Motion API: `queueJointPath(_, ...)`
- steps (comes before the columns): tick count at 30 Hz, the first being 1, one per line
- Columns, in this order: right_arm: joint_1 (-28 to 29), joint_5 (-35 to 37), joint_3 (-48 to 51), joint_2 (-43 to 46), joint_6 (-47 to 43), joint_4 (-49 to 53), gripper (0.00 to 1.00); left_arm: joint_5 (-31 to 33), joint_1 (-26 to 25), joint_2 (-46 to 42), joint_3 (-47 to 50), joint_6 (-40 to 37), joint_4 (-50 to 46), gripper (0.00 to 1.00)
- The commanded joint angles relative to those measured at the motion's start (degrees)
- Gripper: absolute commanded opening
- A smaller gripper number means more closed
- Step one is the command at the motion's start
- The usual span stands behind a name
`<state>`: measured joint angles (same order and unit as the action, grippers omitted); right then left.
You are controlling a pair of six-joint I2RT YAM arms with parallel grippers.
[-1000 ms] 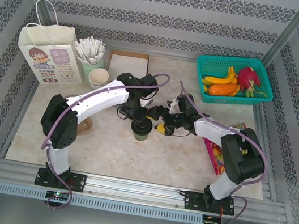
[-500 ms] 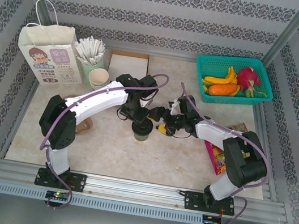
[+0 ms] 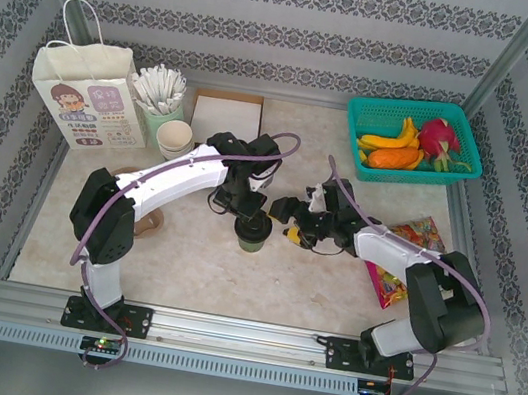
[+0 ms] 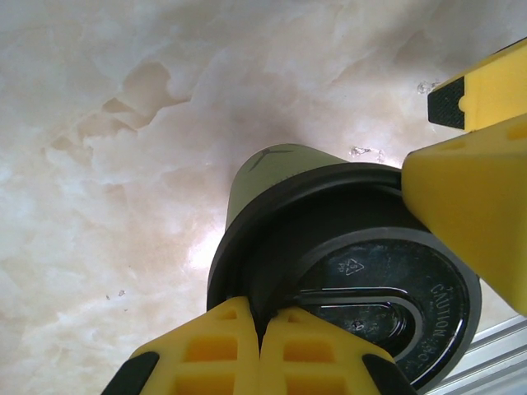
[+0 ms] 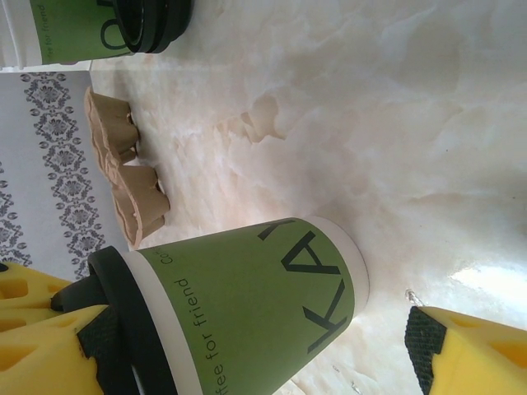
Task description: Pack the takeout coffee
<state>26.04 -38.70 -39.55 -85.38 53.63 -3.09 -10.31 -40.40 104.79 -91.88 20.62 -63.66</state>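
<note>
1. Closest to me there's bare worktop in front of both arm bases.
2. In the middle, the coffee cup stands upright on the worktop with its black lid on.
3. My left tool is clenched. Its fingertips are pressed together right at the lid's rim, and I can't tell whether they pinch it.
4. My right tool is released, jaws wide, just beside the cup on its right. In its wrist view, one finger sits by the lid and the other stands clear of the cup's base.
5. A bright snack packet lies flat under the right arm. A brown cardboard cup tray pokes out from under the left arm.
6. At the far left the paper bag stands upright. Beside it are the cup of white sticks and the stacked cream cups.
7. At the far right sits the green basket of fruit.
</note>
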Motion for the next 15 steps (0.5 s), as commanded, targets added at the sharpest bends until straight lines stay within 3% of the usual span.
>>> queueJointPath(1,1.5,-0.2,2.1,2.1,-3.0,4.1,0.9,2.3,-0.4,2.1,-0.1,3.5,0.0,0.0)
queueJointPath(7,2.1,1.5,1.5,5.6,-5.4,5.2,0.91,2.8,-0.4,1.0,0.0,5.9,0.4,0.0)
queueJointPath(15,2.9,4.3,4.1,2.4,-6.8,5.5,0.9,2.9,-0.4,1.1,-0.3,7.4,0.2,0.0)
